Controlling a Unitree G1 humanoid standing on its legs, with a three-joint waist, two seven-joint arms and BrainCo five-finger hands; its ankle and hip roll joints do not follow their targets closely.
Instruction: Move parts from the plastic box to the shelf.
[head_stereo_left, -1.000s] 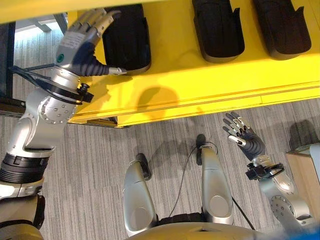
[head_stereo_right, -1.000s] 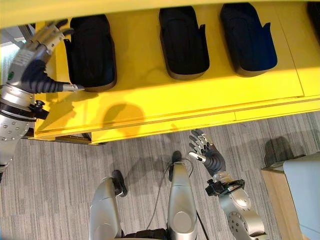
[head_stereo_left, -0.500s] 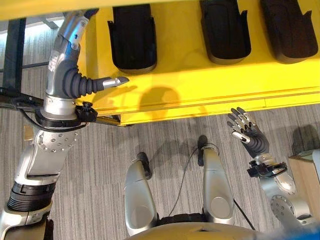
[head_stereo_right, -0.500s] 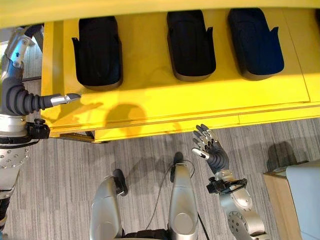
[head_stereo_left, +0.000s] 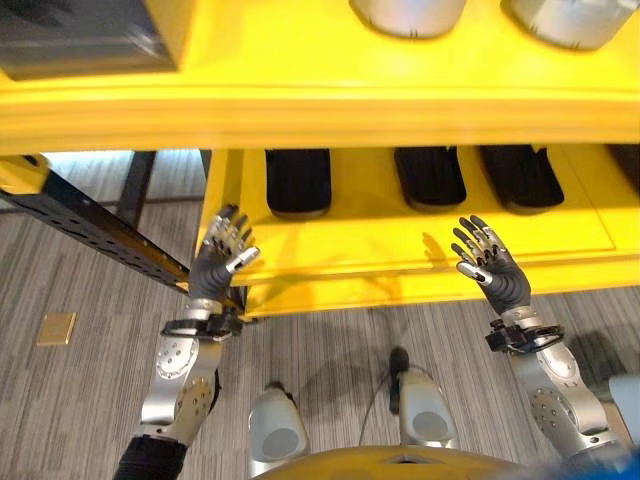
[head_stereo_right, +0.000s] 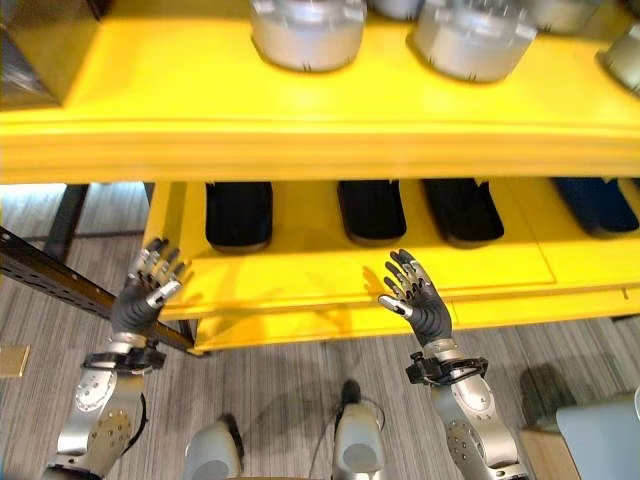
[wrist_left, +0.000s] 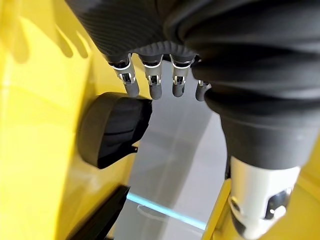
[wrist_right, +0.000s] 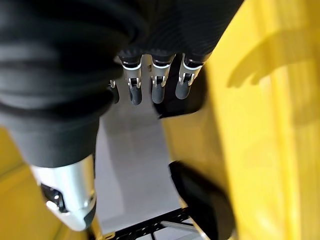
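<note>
Left robot hand (head_stereo_left: 222, 262) open, empty, upper shelf (head_stereo_left: 300, 95) parts cut off

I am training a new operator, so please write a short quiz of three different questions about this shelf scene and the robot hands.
1. True or false: the left robot hand holds a part.
2. Which parts lie on the lower yellow shelf? A) black parts B) silver round parts C) none
3. Fill in: the silver round parts stand on the ____ shelf level.

Key:
1. False. Both it and the right robot hand are open and empty, raised in front of the shelf.
2. A, the black parts.
3. Upper.
</note>
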